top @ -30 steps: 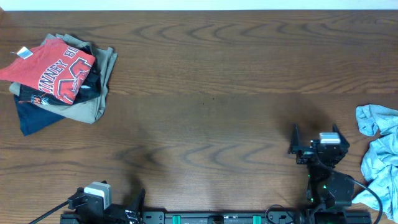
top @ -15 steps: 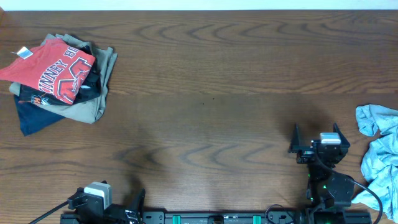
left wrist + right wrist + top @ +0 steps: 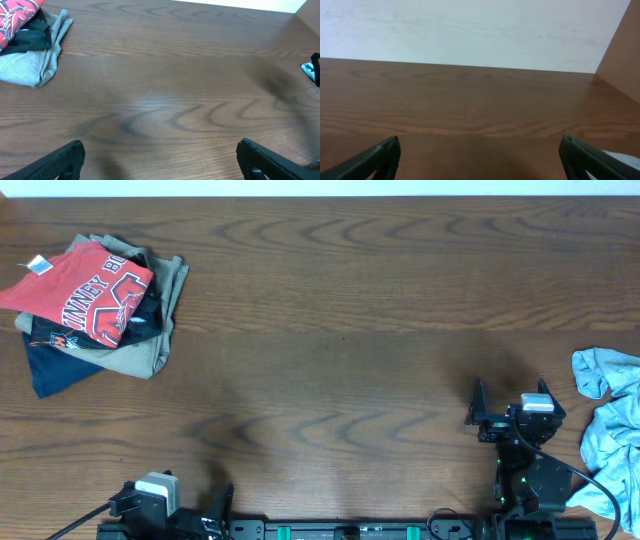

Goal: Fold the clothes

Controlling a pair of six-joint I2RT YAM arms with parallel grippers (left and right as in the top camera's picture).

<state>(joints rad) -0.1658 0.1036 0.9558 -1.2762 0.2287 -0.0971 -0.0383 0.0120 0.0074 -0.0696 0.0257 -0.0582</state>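
Note:
A coral-red T-shirt [image 3: 88,292] with white lettering and a white tag [image 3: 38,265] lies folded on top of a stack of clothes at the far left. In the left wrist view only a corner of that red shirt [image 3: 17,12] shows. A crumpled light-blue garment [image 3: 612,425] lies at the right edge, a scrap of it showing in the right wrist view [image 3: 621,159]. My right gripper [image 3: 510,393] stands open just left of the blue garment, with bare wood between its fingers [image 3: 372,159]. My left gripper [image 3: 170,500] rests open at the near edge, fingers [image 3: 57,161] wide apart and holding nothing.
Under the red shirt lie a dark navy garment [image 3: 52,365] and an olive-grey one [image 3: 145,345], whose folded edge shows in the left wrist view [image 3: 35,65]. The wooden table [image 3: 340,330] runs to a white wall [image 3: 470,30] at the back. The arm bases line the near edge.
My right gripper has drifted slightly to the right, toward the light-blue garment. The left gripper and the clothes have not moved.

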